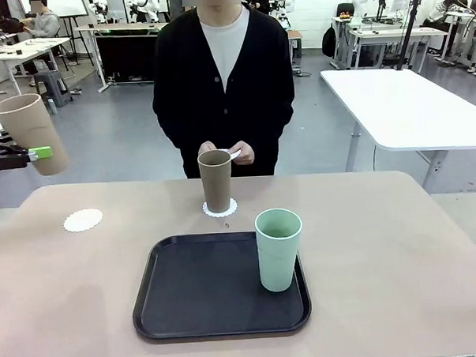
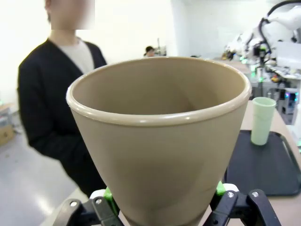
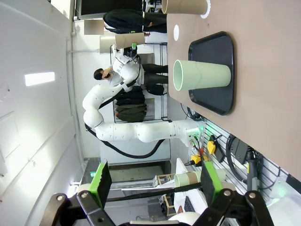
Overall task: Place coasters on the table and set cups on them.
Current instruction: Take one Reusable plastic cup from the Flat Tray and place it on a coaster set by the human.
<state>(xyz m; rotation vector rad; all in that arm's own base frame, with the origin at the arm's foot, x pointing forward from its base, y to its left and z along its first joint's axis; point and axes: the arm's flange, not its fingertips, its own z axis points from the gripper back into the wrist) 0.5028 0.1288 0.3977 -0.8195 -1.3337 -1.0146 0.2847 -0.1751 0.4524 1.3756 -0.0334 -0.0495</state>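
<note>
**Left gripper.** We find the left gripper (image 1: 41,153) clamped on a tan cup (image 1: 29,131). In the left wrist view its green pads (image 2: 109,197) press on opposite sides of the cup's lower part, and the cup widens upward from between the fingers with its open mouth on top. In the front view the held cup is tilted, with its mouth up and toward the left. It hangs in the air at the picture's left edge, clear of the table (image 1: 399,243).

**Right gripper.** The right gripper (image 3: 156,183) stands with its jaws wide apart and nothing between them. Its own view is rolled sideways, and the table lies well away from it.

**Coasters.** A bare coaster (image 1: 82,220) lies flat on the left part of the table. In the picture it is below and to the right of the held cup, and apart from it. A second coaster (image 1: 220,208) lies near the middle of the far edge.

**Other cups.** A second tan cup (image 1: 215,179) stands upright on the second coaster. A green cup (image 1: 278,249) stands upright on the right side of a black tray (image 1: 196,307), close to the tray's right rim. The tray rests on the near middle of the table.

**Person.** The person's hands (image 1: 225,153) are held together just behind the second tan cup and pinch a small white piece (image 1: 234,154). We cannot tell what it is.
</note>
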